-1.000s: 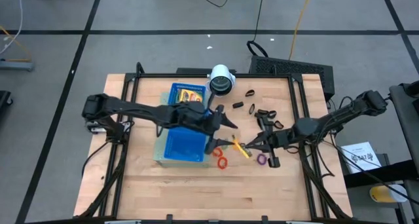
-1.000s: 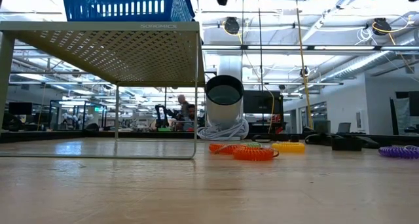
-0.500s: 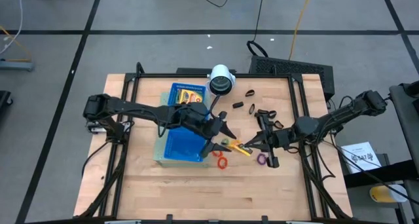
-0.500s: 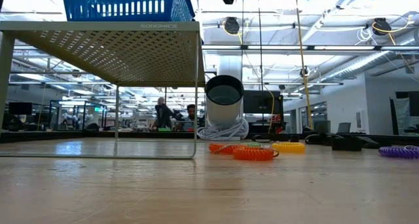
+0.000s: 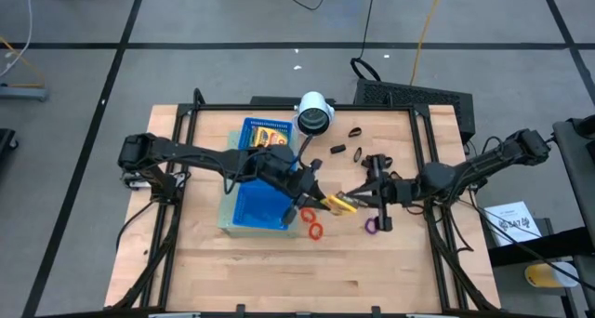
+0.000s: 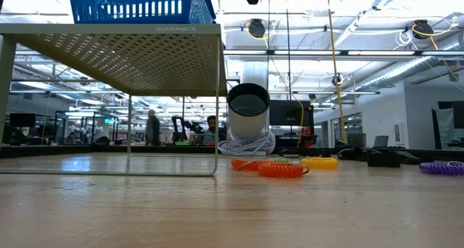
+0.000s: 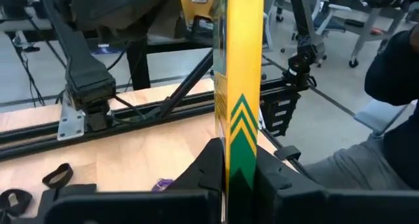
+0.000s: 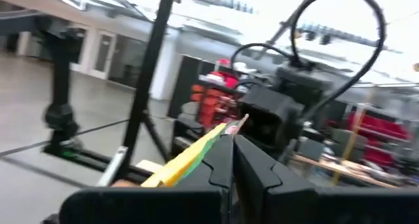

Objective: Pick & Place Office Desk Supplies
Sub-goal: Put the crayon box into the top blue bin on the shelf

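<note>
Crayon box (image 5: 338,204): yellow and green, held above the table's middle, between both arms. Left gripper (image 5: 321,200): fingers clamped on one end of the crayon box. Right gripper (image 5: 358,198): fingers pinched on the opposite end. Second crayon box (image 5: 268,133): lying in the blue tray (image 5: 251,208). Rings: red (image 5: 315,231) and purple (image 5: 371,226) on the table. Black clips (image 5: 354,132): near the white cylinder (image 5: 315,112).

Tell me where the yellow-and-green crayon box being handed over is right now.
High view: the crayon box hangs mid-table between the left gripper and right gripper, both closed on it, right of the blue tray.
</note>
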`<state>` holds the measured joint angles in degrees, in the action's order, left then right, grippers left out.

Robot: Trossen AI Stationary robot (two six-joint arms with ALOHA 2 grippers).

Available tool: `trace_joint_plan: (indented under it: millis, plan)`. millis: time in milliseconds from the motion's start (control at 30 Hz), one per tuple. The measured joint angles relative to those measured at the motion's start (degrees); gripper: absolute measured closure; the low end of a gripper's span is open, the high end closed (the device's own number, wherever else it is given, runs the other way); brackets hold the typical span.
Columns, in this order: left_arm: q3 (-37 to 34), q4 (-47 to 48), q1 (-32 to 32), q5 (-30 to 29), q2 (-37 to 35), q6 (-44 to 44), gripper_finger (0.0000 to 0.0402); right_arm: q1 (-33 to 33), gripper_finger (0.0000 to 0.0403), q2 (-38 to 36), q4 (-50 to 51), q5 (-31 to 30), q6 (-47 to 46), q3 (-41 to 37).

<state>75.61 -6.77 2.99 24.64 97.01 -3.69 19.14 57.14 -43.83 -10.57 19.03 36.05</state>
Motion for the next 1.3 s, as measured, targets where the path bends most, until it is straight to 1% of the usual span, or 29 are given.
trace_joint_plan:
  millis: [100,167,267,333,367,433,500,600,700,733,900,1033,1100,1200,1233,1300]
  plan:
    - [0.00,2.75,-0.42,0.05,-0.22,2.08,0.0370,-0.07,0.0386,-0.93,-0.99,-4.45,2.31,0.00]
    - [-0.02,4.85,-0.48,-0.23,-0.56,2.88,0.0358,-0.09,0.0363,-2.13,-0.73,-6.74,3.56,0.00]
    - [-0.02,8.76,-0.64,-1.07,-2.25,2.98,0.0350,0.09,0.0311,-4.02,0.12,-10.76,4.00,0.09]
    - [0.00,9.86,-0.70,-2.78,-2.89,2.93,0.0360,0.11,0.0269,-4.75,3.60,-14.71,2.20,1.53]
    - [0.00,11.85,-0.77,-3.74,-3.49,2.71,0.0367,0.05,0.0249,-4.87,6.84,-15.90,0.91,2.64]
    - [-0.09,13.33,-0.85,-5.49,-4.23,1.94,0.0369,0.00,0.0210,-4.68,14.78,-16.68,-2.28,5.38]
    - [-0.07,14.08,-1.12,-7.09,-5.31,0.63,0.0369,-0.04,0.0178,-3.59,20.24,-16.57,-5.01,7.32]
    - [-0.04,13.59,-1.49,-9.38,-6.14,-0.95,0.0369,-0.04,0.0148,-2.24,21.03,-16.60,-6.45,8.26]
    - [-0.04,12.76,-1.85,-11.09,-6.83,-1.82,0.0369,-0.04,0.0137,-2.01,20.86,-17.25,-6.61,8.37]
    - [-0.04,11.37,-1.86,-11.27,-7.00,-2.03,0.0369,0.06,0.0137,-2.01,21.11,-18.39,-6.64,8.37]
    - [-0.07,10.30,-2.62,-11.54,-7.61,-3.34,0.0369,0.22,0.0150,-2.14,24.19,-25.08,-7.31,8.48]
    - [-0.04,8.78,-3.33,-11.09,-7.86,-3.34,0.0369,0.15,0.0159,-1.81,27.88,-25.53,-10.62,8.28]
    - [-0.02,9.33,-3.55,-11.01,-7.85,-3.31,0.0369,0.27,0.0160,-2.45,28.26,-26.15,-10.06,8.26]
    - [-0.04,9.94,-3.59,-11.04,-7.67,-3.26,0.0369,1.44,0.0160,-4.52,28.60,-31.37,-8.66,8.28]
    - [-0.04,9.69,-3.51,-11.12,-7.68,-3.32,0.0369,1.63,0.0160,-4.97,29.13,-32.15,-9.17,8.30]
    - [-0.04,8.73,-3.29,-11.19,-7.74,-3.50,0.0369,1.66,0.0161,-5.64,31.40,-30.67,-12.08,8.33]
